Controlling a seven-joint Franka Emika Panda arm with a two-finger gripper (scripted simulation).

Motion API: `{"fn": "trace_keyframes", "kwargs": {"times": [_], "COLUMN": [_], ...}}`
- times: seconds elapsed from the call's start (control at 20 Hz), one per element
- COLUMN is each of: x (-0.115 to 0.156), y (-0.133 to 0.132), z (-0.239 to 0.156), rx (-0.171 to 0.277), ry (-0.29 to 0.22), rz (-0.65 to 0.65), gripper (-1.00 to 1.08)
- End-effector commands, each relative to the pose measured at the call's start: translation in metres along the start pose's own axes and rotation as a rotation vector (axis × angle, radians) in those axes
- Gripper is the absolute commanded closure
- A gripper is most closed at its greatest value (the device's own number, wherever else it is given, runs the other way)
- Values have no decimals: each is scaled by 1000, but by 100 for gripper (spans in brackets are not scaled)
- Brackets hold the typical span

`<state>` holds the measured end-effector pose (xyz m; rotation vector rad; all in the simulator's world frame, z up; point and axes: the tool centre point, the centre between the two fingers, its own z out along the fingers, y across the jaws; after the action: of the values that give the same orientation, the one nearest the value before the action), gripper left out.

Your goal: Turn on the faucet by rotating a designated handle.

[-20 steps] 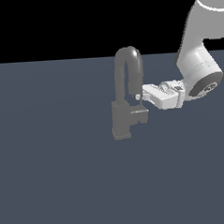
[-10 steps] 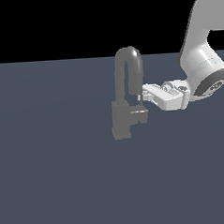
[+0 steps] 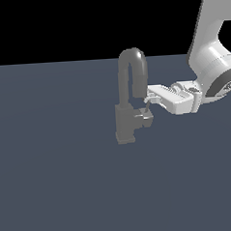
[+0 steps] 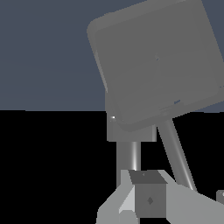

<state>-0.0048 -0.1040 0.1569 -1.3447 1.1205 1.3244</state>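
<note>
A grey faucet (image 3: 128,107) stands mid-counter (image 3: 59,188). Its short handle (image 3: 145,118) juts toward the exterior view's right, where the end effector (image 3: 148,102) sits just above it, grip state unclear. Pushing from there may slip off the thin lever.

A flat, matte slate-blue worktop (image 3: 59,188) fills the lower part of the exterior view, uniform in colour with no markings or seams that can be made out. Its far edge runs as a straight horizontal line across that view, and above the line lies a plain black backdrop (image 3: 49,24). In the wrist view the same slate-blue surface (image 4: 43,48) and black area (image 4: 48,170) meet along a level line.
</note>
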Motion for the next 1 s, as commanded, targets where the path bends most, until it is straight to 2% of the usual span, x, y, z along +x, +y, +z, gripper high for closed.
{"fn": "trace_keyframes", "kwargs": {"times": [0.0,0.7,0.75,0.8,0.95], "x": [2,28,28,14,34], "y": [4,56,56,42,50], "z": [0,0,0,0,0], "rx": [0,-4,-4,-6,-5], "ry": [-1,-7,-7,4,0], "rz": [1,11,11,-21,-11], "gripper": [108,108,108,108,108]}}
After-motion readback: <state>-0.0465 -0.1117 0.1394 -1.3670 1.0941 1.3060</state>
